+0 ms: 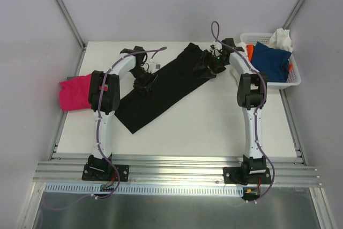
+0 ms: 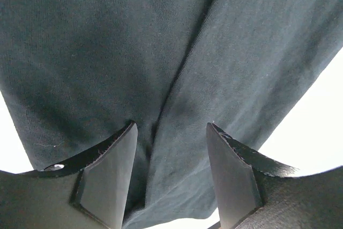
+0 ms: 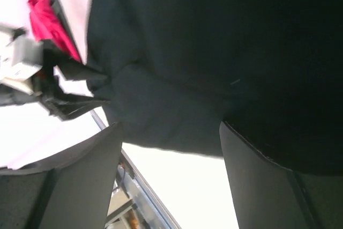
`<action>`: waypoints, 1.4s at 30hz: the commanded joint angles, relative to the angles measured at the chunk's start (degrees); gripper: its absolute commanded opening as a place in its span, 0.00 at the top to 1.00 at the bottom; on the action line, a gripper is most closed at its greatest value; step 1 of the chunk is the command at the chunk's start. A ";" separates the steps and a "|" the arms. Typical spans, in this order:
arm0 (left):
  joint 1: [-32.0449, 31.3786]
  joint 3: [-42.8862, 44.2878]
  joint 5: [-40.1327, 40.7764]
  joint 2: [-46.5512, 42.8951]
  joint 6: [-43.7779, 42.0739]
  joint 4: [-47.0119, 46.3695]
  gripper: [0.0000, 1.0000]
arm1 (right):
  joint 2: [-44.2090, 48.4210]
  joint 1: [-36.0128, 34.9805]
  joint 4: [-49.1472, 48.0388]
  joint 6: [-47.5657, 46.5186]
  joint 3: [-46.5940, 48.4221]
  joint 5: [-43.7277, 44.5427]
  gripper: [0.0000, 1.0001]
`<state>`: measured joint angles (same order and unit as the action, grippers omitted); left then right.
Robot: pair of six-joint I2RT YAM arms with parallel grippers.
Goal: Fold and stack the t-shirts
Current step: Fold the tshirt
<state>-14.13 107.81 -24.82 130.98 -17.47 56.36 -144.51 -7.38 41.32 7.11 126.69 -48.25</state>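
Spread fingers of the left tool frame a crease in the black t-shirt, a long strip lying diagonally across the counter. The right tool, jaws also apart, hangs over its far end. Leftward lies a pink t-shirt, rightward a blue t-shirt in a basket.

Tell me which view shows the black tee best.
Top external: nearly the whole black tee shows, a long strip lying diagonally on the table. Left wrist gives only close-up cloth with a crease; right wrist a dark, blurred patch of the tee and part of its edge.
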 commanded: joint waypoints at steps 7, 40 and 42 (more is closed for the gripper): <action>-5.72 -7.59 -0.58 -2.91 3.67 2.62 0.45 | -7.71 0.26 -6.77 9.05 8.21 -3.52 0.24; -22.87 3.90 5.22 -13.28 4.82 1.74 0.03 | 16.15 1.22 -1.32 -8.87 -4.62 6.32 0.16; -22.78 2.85 6.09 -18.53 4.47 1.74 0.03 | 24.60 0.96 0.33 -9.05 -10.21 6.06 0.16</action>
<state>-37.39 108.20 -22.06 124.01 -10.59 58.76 -135.06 -6.72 38.33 3.31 121.62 -43.86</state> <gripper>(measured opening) 0.971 0.842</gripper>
